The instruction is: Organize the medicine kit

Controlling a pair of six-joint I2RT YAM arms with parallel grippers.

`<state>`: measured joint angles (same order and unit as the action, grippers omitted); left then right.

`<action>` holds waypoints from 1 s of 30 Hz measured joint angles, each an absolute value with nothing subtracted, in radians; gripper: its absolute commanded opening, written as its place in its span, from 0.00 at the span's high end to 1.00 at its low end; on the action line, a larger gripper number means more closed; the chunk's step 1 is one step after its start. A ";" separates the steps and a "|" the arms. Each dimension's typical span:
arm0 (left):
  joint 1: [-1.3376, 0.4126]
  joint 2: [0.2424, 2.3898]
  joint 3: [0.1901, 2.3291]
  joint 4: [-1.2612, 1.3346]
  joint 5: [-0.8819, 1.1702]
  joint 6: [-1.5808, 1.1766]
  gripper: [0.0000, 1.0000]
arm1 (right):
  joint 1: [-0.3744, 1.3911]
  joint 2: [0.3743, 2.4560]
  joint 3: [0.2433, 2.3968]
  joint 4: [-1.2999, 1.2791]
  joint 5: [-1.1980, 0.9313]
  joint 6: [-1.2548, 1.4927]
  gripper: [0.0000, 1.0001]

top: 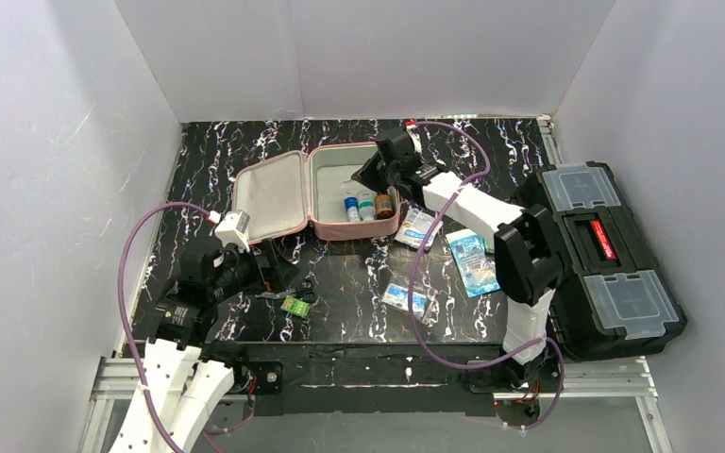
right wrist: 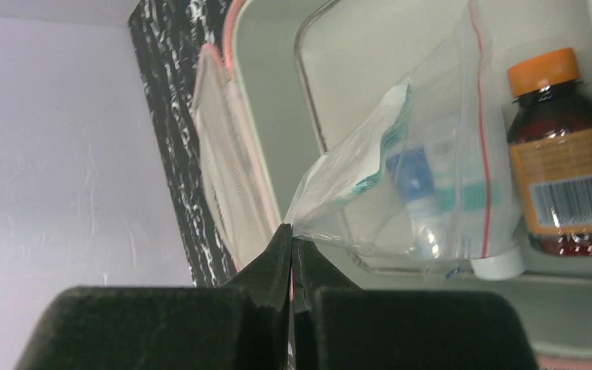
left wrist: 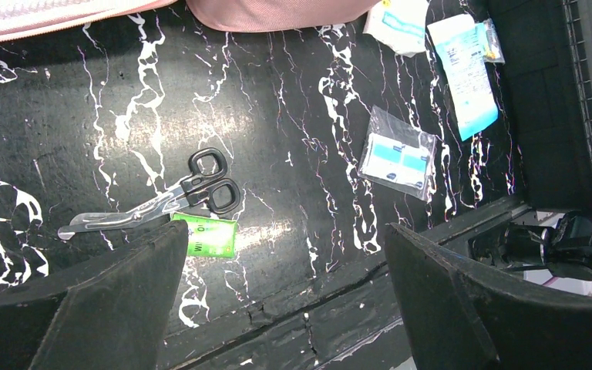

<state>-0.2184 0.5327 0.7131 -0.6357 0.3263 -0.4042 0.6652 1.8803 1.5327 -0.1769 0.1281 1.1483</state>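
Observation:
The pink medicine kit (top: 354,232) lies open at the back middle, its lid (top: 269,196) flat to the left. It also shows in the right wrist view (right wrist: 274,100). Inside stand a brown bottle with an orange cap (right wrist: 566,154) and two small white bottles (top: 359,205). My right gripper (right wrist: 290,235) is over the kit's right part (top: 373,173), shut on the corner of a clear zip bag (right wrist: 401,177) that hangs into the kit. My left gripper (left wrist: 285,239) is open and empty, well above the table near black scissors (left wrist: 162,200) and a green packet (left wrist: 208,235).
A black toolbox with clear compartments (top: 604,255) stands at the right. Three packets lie in front of the kit, to its right: a white and blue one (top: 417,226), a light blue one (top: 472,260) and a small clear one (top: 406,298). White walls enclose the table.

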 measured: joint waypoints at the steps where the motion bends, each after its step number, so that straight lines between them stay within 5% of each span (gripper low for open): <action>1: -0.218 0.533 0.713 -0.636 0.326 -0.404 0.01 | 0.660 1.898 1.535 -0.169 0.128 1.157 0.99; 30: -0.218 0.541 0.711 -0.632 0.331 -0.405 0.00 | 0.546 2.309 1.849 -0.106 0.110 1.247 0.99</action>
<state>-0.2184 0.5411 0.7109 -0.6315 0.3305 -0.4046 0.5465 2.3089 1.8490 -0.1062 0.1097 1.2475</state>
